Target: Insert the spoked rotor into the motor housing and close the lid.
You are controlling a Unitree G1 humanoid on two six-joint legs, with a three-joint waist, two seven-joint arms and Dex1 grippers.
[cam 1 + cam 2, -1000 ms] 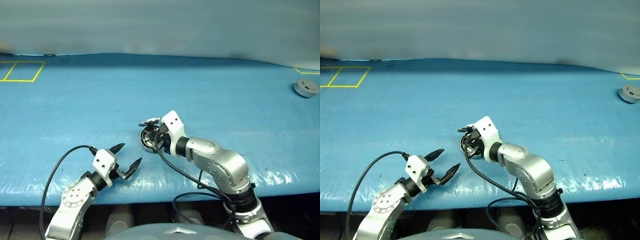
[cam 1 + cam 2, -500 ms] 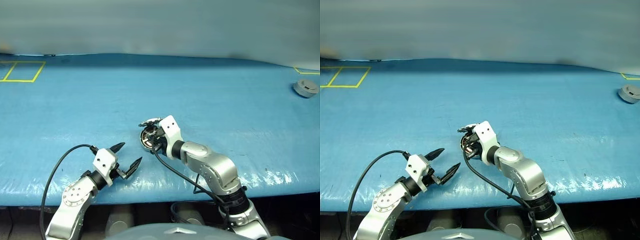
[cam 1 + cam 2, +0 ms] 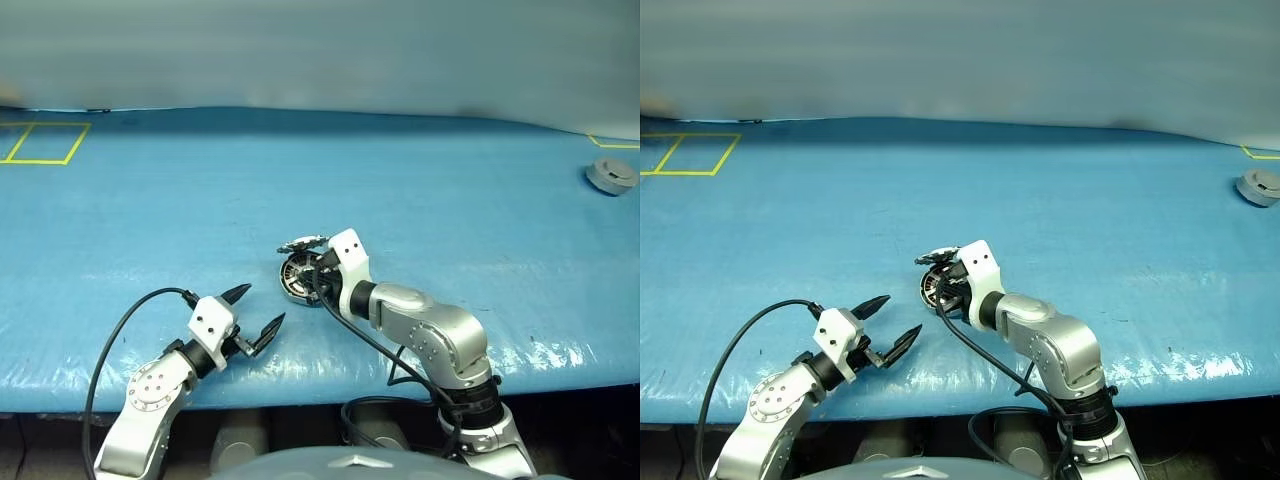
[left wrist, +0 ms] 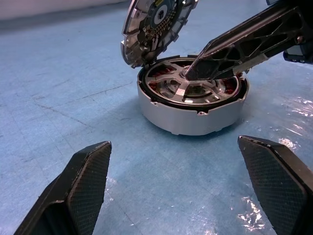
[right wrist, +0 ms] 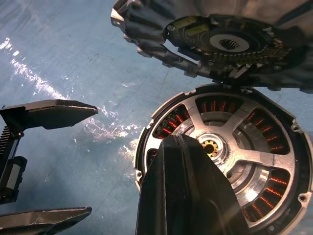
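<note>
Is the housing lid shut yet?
No, open: the lid stands raised on its hinge above the motor housing, spokes visible inside.

A: What sits in the motor housing [image 5: 230,161]?
B: The spoked rotor [image 5: 244,147], copper windings showing between its spokes; the right hand [image 5: 183,191], fingers together, rests over its hub.
A: And the lid [image 5: 220,39]?
B: Raised behind the housing; the left hand [image 5: 44,161] spread beside it.
</note>
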